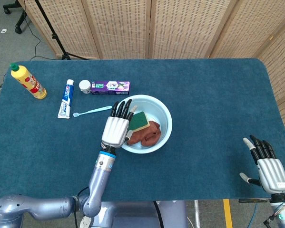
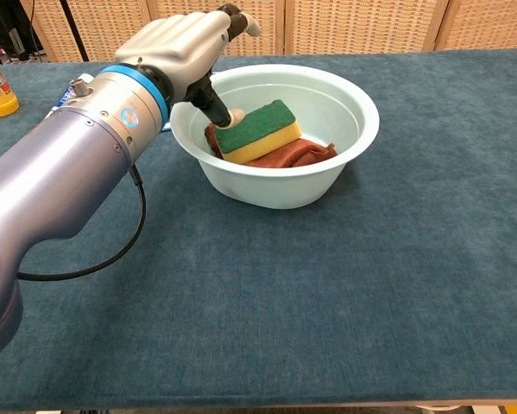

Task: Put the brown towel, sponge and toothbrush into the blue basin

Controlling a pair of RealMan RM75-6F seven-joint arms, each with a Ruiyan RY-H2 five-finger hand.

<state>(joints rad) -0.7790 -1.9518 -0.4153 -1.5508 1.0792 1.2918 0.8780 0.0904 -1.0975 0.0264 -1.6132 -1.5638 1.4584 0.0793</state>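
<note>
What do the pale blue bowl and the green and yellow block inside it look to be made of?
The blue basin looks like smooth moulded plastic, with a thin even rim and a slight sheen. The sponge seems to be yellow foam under a rough green scouring layer, judging by its matte, fibrous top.

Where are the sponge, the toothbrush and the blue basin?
sponge [image 2: 256, 129], chest view, green top face
toothbrush [image 1: 93, 111], head view, middle of handle
blue basin [image 1: 167, 114], head view, right rim

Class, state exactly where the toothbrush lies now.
In the head view, the toothbrush lies on the table, left of the blue basin, just right of the toothpaste tube.
</note>
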